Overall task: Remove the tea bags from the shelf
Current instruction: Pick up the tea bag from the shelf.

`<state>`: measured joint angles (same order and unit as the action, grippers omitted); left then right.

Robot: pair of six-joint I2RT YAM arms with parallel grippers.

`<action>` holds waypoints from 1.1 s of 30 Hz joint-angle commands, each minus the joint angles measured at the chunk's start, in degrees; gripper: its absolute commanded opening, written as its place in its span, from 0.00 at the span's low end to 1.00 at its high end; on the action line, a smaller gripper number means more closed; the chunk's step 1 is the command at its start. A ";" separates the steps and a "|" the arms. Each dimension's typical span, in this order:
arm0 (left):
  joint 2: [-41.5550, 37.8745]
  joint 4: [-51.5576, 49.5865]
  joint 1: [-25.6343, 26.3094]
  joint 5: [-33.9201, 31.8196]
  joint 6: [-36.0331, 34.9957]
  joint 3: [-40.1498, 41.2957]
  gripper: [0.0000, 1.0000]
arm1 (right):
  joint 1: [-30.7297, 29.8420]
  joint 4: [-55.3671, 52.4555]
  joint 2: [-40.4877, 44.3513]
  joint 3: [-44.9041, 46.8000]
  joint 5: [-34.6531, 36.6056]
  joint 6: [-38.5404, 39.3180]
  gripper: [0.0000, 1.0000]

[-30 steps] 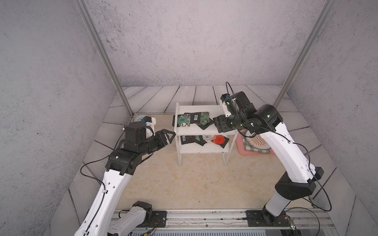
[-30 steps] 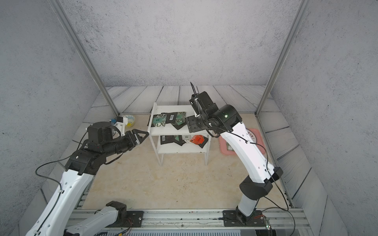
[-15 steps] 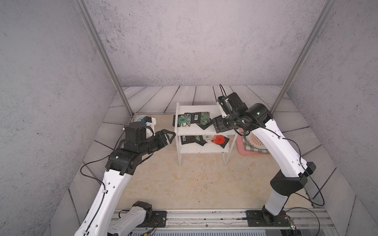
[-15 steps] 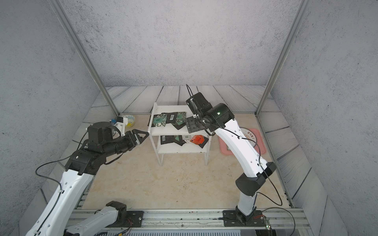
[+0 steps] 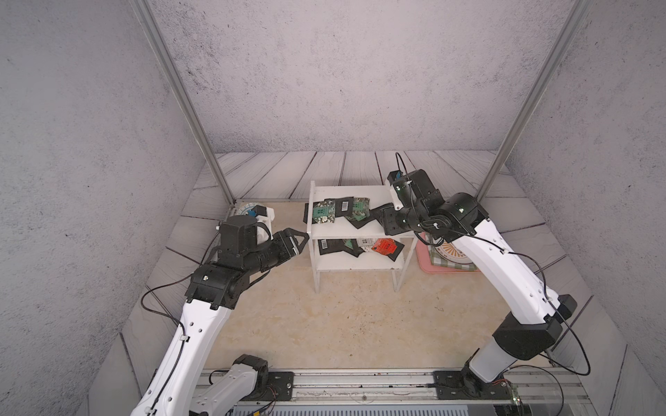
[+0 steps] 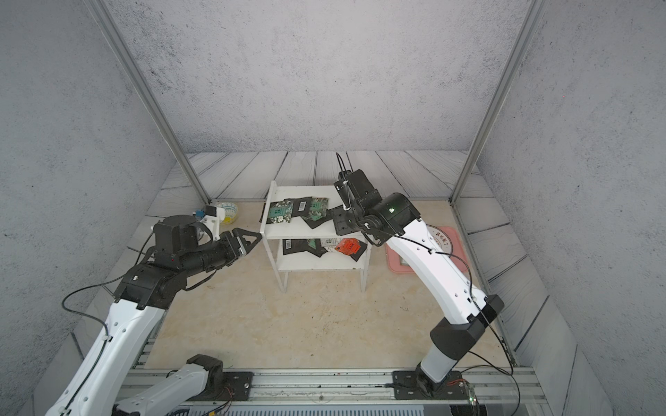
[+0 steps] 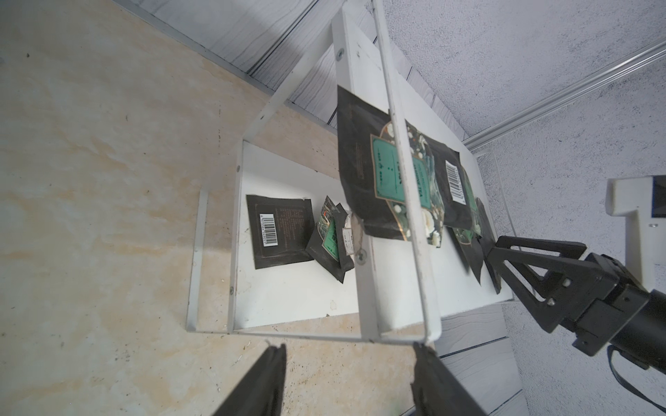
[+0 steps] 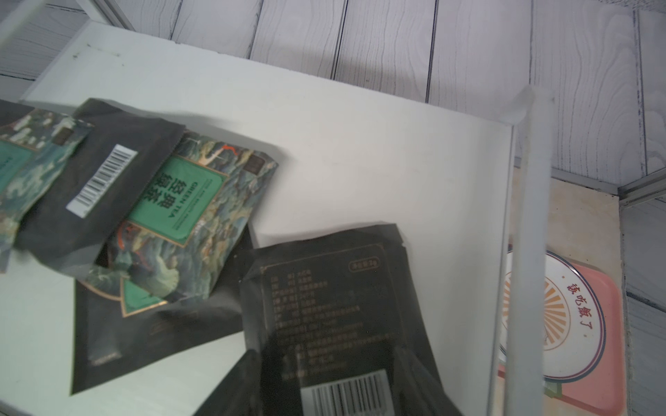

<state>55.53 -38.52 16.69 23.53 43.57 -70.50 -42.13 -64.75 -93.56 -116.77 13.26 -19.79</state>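
Note:
The white shelf [image 5: 360, 264] holds several tea bags on its top board [image 5: 326, 210] and several more on the lower board [image 5: 329, 246], one of them red-orange [image 5: 383, 246]. My right gripper [image 5: 377, 214] reaches over the right end of the top board. Its jaws stand apart over a black barcoded tea bag [image 8: 324, 295], one finger near each side edge. The right gripper [image 8: 329, 360] does not hold it yet. My left gripper [image 5: 299, 239] hovers open and empty just off the shelf's left side panel [image 7: 393, 201].
A pink tray [image 5: 427, 261] with a printed plate [image 5: 457, 252] and a green checked cloth [image 5: 450, 265] sits right of the shelf, partly under my right arm. A small round pale dish [image 6: 229, 210] lies at the back left. Metal posts stand at both back corners.
My right gripper has moved a little lower over the top board, onto the black tea bag, and its jaws have narrowed. The left arm has not moved.

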 commanded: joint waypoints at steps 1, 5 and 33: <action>-0.60 0.73 0.28 -0.59 -0.11 0.66 0.60 | 0.21 -5.58 0.46 4.91 -2.68 -1.99 0.58; -0.71 0.69 0.28 -0.79 -0.08 0.79 0.60 | 0.20 -3.91 1.75 8.83 -2.85 -2.74 0.54; -0.86 1.52 0.29 -0.98 0.55 1.57 0.60 | -0.31 -13.11 -0.05 11.26 2.35 -0.63 0.68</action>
<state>55.42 -38.00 16.69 23.11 44.01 -69.43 -43.05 -58.94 -89.56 -109.43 14.09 -18.41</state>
